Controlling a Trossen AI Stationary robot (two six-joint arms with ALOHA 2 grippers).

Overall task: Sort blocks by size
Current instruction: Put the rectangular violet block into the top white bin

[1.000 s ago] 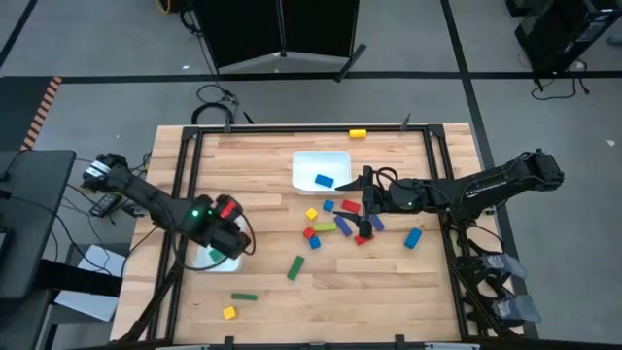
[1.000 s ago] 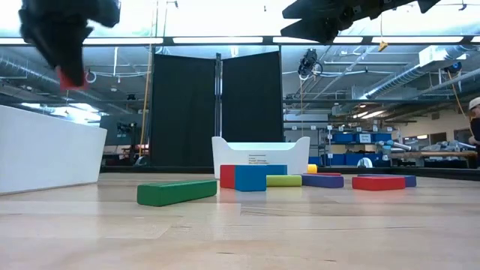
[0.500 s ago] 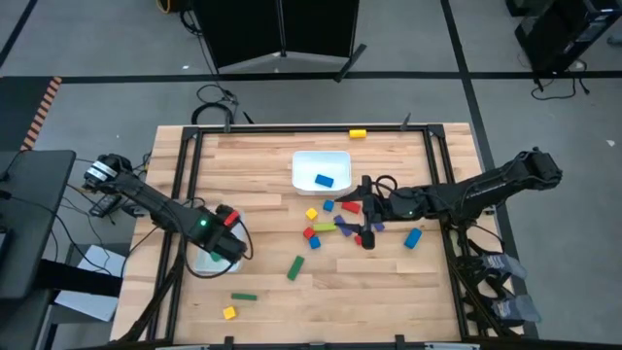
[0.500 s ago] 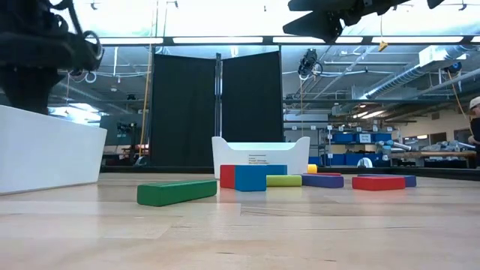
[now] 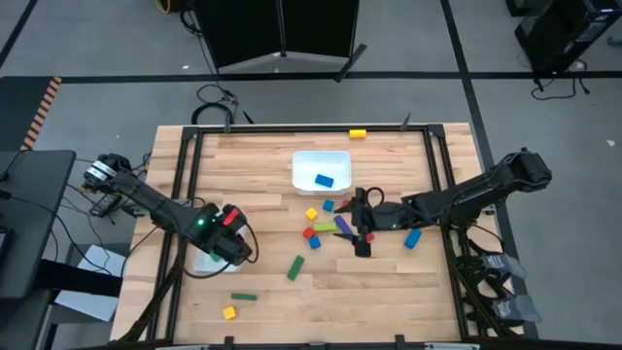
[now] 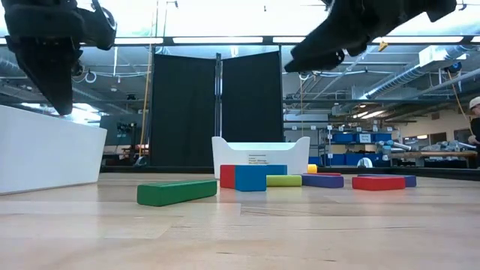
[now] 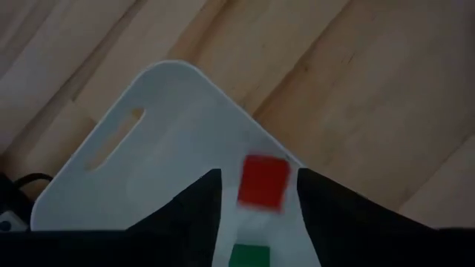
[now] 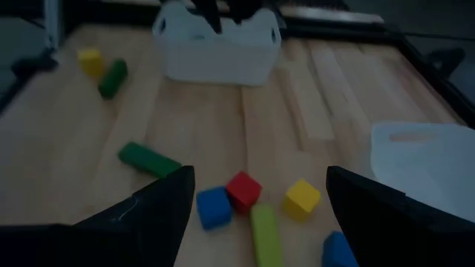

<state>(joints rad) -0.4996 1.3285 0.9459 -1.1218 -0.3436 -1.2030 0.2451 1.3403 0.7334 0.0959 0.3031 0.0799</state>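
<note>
My left claw (image 5: 231, 245) hangs over the white tray (image 7: 141, 159) at the table's (image 5: 262, 165) left edge. Fingers spread, grasping nothing. Between them the wrist view shows a red cube (image 7: 263, 180) and a green cube (image 7: 249, 256) lying in that tray. Two short ones home, by my reading.

My right claw (image 5: 362, 241) is down over the central cluster, fingers parted wide, empty. Ahead of it in the wrist view: a blue cube (image 8: 214, 207), another red cube (image 8: 245, 189), a yellow cube (image 8: 303, 197), a lime bar (image 8: 264, 233), and a green bar (image 8: 149, 159) farther off.

The second tray (image 5: 322, 171), toward the table's far side, holds one blue block (image 5: 325, 180). Whether long or short I cannot tell from above.

Still loose on the table:
- the cluster near my right claw, a handful of mixed colours
- a blue block (image 5: 412, 238) just right of it
- a green bar (image 5: 294, 268) and a dark green bar (image 5: 244, 296) toward the near side
- a yellow cube (image 5: 229, 312) by the near left corner
- a yellow block (image 5: 358, 133) on the far frame rail

Judgement: early in the sort. Three blocks visibly trayed, most remain out. Cluster is the obvious next ground for the right claw.
</note>
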